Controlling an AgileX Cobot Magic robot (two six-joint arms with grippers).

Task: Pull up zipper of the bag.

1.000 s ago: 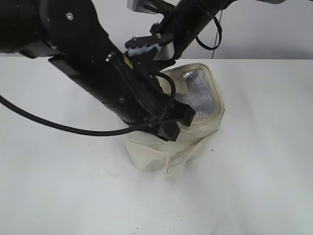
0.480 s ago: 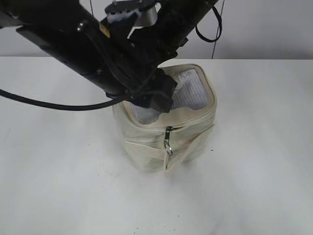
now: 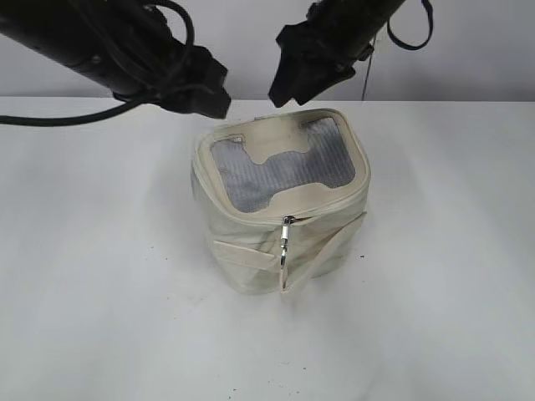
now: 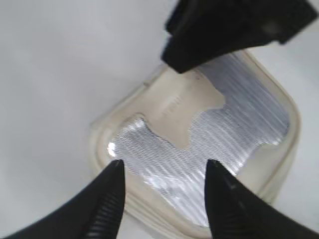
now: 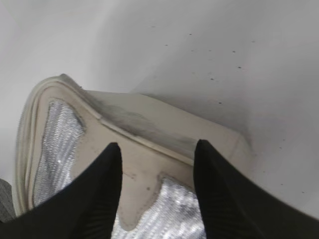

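Observation:
The cream-white bag (image 3: 242,225) stands upright mid-table, its top panel with the grey H-shaped mesh window (image 3: 280,171) facing up. The zipper track (image 3: 330,206) runs round the top edge. One silver pull with a ring loop (image 3: 287,241) hangs at the front; a second pull does not show. My left gripper (image 3: 211,93) hovers open above the bag's back left, empty. My right gripper (image 3: 288,83) hovers open above its back edge, empty. The left wrist view shows the gripper (image 4: 164,167) over the mesh (image 4: 229,134); the right wrist view shows the gripper (image 5: 158,147) over the bag's panel (image 5: 144,169).
A cream strap (image 3: 247,255) crosses the bag's front side. The white table (image 3: 100,292) lies around the bag, with a pale wall behind. Black cables hang from both arms at the top of the exterior view.
Both arms have lifted up and back off the bag. The bag, squashed and tilted a second ago, now stands upright and uncovered, with the zipper pull hanging at the front.

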